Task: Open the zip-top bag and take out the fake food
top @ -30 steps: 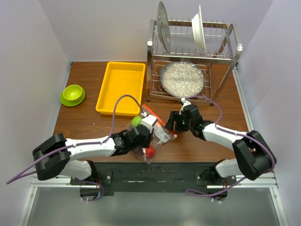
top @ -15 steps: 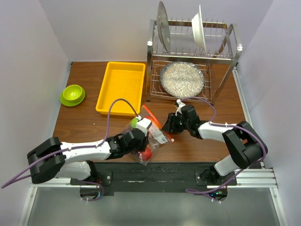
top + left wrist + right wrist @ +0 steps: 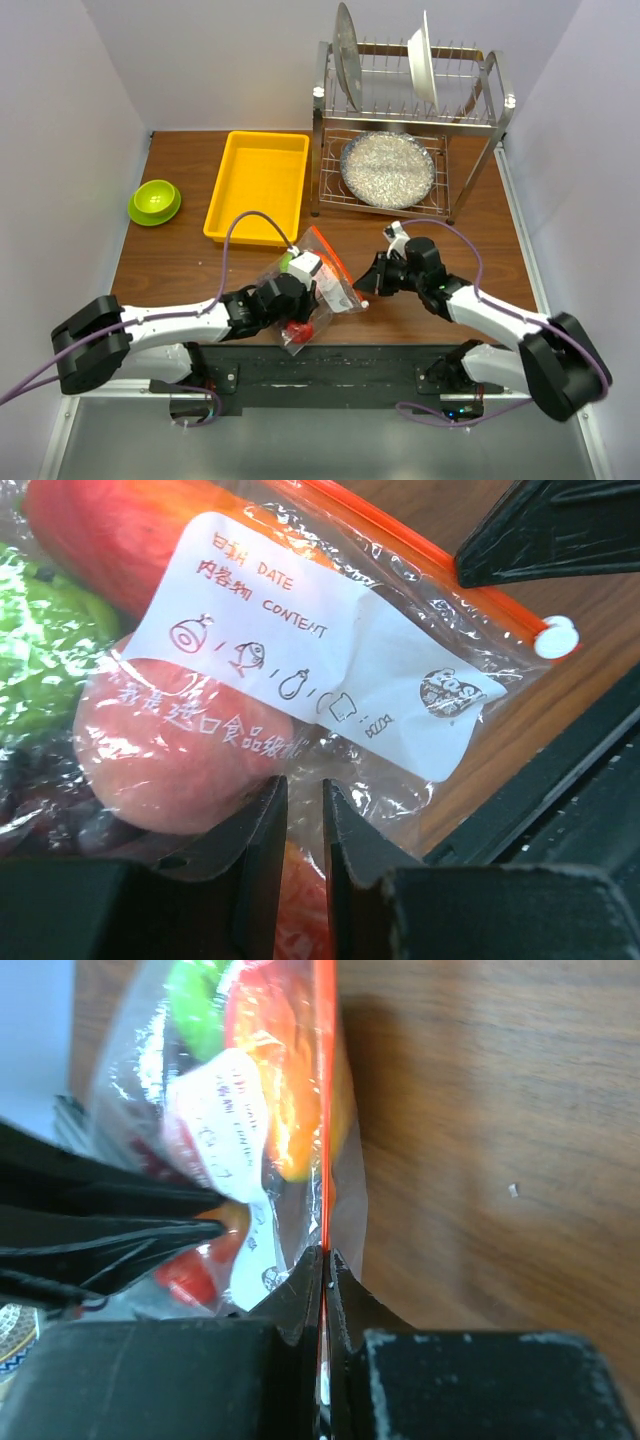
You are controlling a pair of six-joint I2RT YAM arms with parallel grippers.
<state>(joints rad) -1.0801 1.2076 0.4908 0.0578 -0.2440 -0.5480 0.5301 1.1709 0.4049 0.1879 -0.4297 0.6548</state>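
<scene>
The zip-top bag [image 3: 322, 283] lies crumpled near the table's front edge, its orange zip strip [image 3: 337, 262] running diagonally. Fake food shows through the plastic: a pink peach [image 3: 190, 745], an orange-red piece [image 3: 100, 535], a green fruit [image 3: 40, 630] and a red tomato [image 3: 297, 331]. My left gripper [image 3: 305, 802] is slightly open over the bag's clear film below its white label [image 3: 300, 670]; the top view shows this gripper [image 3: 300, 310] at the bag's near left side. My right gripper [image 3: 325, 1260] is shut on the zip strip [image 3: 324, 1110] at its end, and in the top view this gripper [image 3: 366, 290] sits at the bag's right corner.
A yellow tray [image 3: 258, 185] and a lime-green bowl [image 3: 154, 200] stand at the back left. A metal dish rack [image 3: 410, 130] with plates and a speckled dish fills the back right. The table's front edge [image 3: 330, 345] runs just in front of the bag.
My right gripper has closed onto the end of the zip strip and its arm has swung right. The left gripper and bag have shifted slightly toward the front edge.
</scene>
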